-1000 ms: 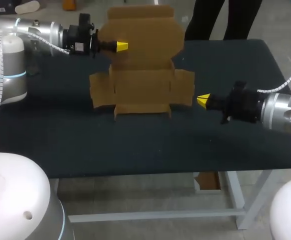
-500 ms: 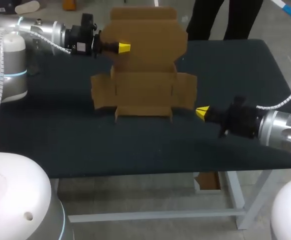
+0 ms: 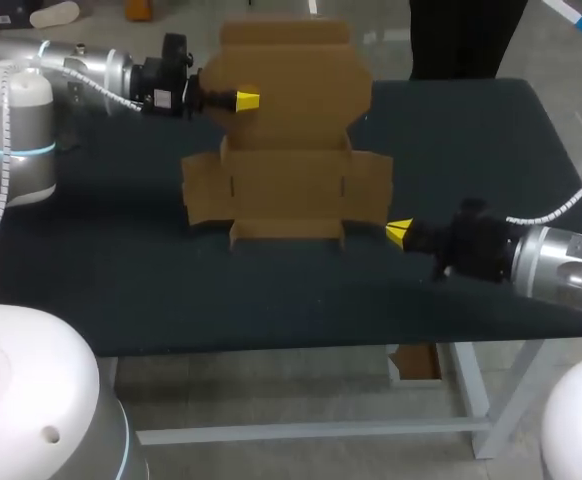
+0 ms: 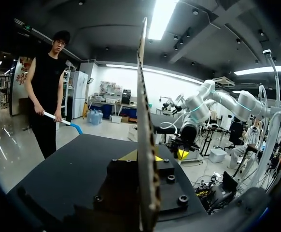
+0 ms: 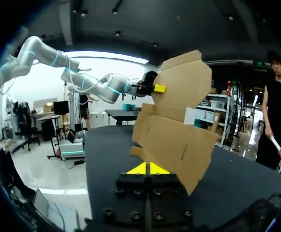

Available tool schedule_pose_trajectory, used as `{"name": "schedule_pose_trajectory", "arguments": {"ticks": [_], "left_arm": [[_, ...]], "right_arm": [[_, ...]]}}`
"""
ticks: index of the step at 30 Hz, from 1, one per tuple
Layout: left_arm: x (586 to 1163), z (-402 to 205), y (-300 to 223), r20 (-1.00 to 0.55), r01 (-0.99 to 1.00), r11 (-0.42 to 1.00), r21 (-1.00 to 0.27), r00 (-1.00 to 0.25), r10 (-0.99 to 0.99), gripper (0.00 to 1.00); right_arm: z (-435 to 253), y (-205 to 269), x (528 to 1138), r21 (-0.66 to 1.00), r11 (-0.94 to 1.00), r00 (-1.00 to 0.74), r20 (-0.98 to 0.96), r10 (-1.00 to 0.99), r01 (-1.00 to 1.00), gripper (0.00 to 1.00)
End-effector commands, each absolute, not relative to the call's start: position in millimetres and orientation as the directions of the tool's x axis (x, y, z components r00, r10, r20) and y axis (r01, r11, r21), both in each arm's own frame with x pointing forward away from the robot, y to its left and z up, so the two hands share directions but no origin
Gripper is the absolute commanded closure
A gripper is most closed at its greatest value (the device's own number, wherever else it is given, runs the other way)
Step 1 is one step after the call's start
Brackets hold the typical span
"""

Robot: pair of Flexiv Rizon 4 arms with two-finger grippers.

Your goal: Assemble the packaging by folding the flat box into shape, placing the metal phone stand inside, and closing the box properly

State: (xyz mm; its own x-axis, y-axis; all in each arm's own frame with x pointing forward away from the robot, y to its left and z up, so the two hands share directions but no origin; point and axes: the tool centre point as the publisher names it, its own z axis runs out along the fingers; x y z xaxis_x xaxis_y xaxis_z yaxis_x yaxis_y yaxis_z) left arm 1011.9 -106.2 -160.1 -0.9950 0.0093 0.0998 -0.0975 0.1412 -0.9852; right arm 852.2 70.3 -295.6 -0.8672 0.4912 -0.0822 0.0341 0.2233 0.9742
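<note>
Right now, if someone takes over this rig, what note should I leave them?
Left claw: shut on the top flap of the box, holding it tilted up from the table.
Right claw: shut, empty, just beside the box's right flap.
Done: nothing folded yet; the box is flat.
Left: fold it into shape, put the stand in (not in view), close it.

box [image 3: 286, 150] tilted up (unfolded) | left gripper [image 3: 246, 100] at its top | right gripper [image 3: 399, 232] beside it
</note>
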Motion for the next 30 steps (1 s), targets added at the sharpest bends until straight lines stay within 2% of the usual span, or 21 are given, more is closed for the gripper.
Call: {"name": "schedule_pose_trajectory", "arguments": {"ticks": [1, 30], "left_arm": [[1016.7, -164.7, -106.3, 0.085, -0.081, 0.146, -0.986, -0.996, 0.022, 1.00], [1008.1, -178.7, -104.7, 0.013, -0.011, 0.161, -0.987, -1.000, 0.009, 1.00]], "right_arm": [[-300.0, 75.0, 853.1, 0.975, 0.219, -0.868, -0.081, 0.491, 0.033, 1.00], [-317.8, 128.8, 865.4, 0.977, 0.205, -0.882, -0.050, 0.469, 0.054, 1.00]]}}
